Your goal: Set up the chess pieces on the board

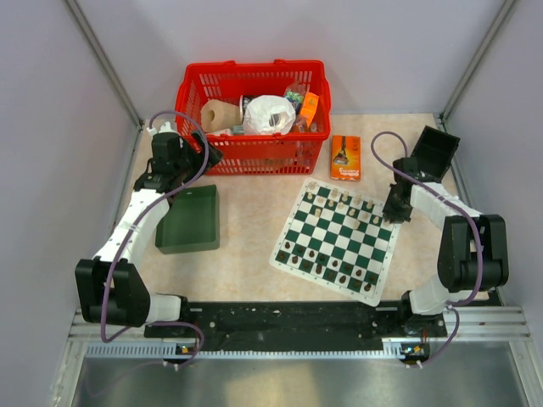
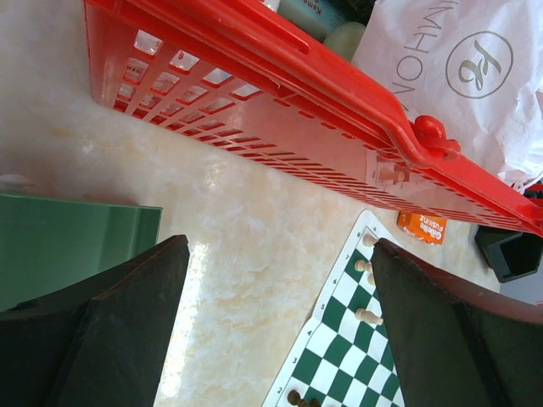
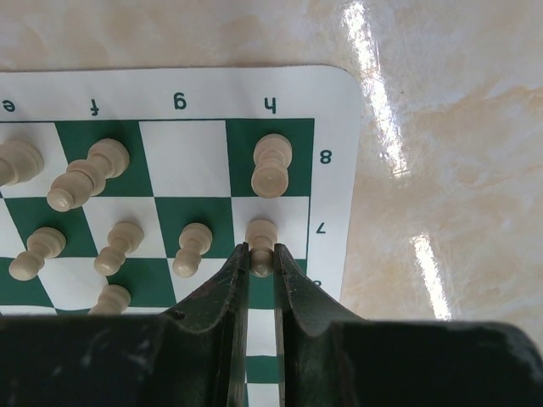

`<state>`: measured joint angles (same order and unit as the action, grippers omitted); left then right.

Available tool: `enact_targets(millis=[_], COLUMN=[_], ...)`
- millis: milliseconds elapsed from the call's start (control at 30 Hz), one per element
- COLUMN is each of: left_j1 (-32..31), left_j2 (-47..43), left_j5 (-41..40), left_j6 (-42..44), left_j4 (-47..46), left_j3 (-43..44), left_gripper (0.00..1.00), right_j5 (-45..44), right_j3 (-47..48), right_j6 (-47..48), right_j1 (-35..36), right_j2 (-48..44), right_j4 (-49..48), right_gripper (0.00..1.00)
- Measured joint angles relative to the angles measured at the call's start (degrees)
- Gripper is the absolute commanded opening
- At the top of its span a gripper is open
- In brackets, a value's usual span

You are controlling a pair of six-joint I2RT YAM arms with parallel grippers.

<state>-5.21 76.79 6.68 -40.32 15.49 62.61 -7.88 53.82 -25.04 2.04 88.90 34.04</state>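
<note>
Right gripper: jaws drawn nearly together, pinching a small cream pawn by its head, with the lower body showing just beyond the fingertips. The pawn sits over square h7, near the edge of the thin green-and-white checked mat board; we cannot tell whether its base touches the mat. In the right wrist view a cream rook-like piece stands on h8 just beyond it. Square g8 holds no piece, and more cream pawns line the seventh rank beside the held one. In the top view the board lies at an angle on the beige marbled surface, right of centre. The cream pieces are along its far side and the dark brown pieces along its near side; the middle ranks are mostly bare. Left gripper: jaws spread wide, holding nothing. It hangs over bare surface between the red plastic slatted basket and the plain dark green rectangular tray, well apart from the board. We also note a small orange packet beyond the board's far corner, and a black tray beyond the right arm. The basket holds a white bag and assorted items we cannot make out.
</note>
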Motion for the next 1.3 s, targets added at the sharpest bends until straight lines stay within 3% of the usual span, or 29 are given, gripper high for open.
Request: enact_targets(millis=[433, 1033, 1300], left_j1=[0.00, 0.00, 0.00], left_j2=[0.33, 0.74, 0.74], left_j5=[0.02, 0.20, 0.20], left_j6=[-0.04, -0.04, -0.04], left_j4=[-0.02, -0.02, -0.02], left_j3=[0.00, 0.00, 0.00], left_gripper=[0.94, 0.94, 0.94], right_j5=[0.02, 0.46, 2.60], right_j3=[0.00, 1.29, 4.37], right_j6=[0.02, 0.94, 1.40], right_j1=[0.00, 0.00, 0.00], right_j2=[0.13, 0.57, -5.46], right_j4=[-0.17, 0.68, 2.34], right_gripper=[0.17, 0.30, 0.37])
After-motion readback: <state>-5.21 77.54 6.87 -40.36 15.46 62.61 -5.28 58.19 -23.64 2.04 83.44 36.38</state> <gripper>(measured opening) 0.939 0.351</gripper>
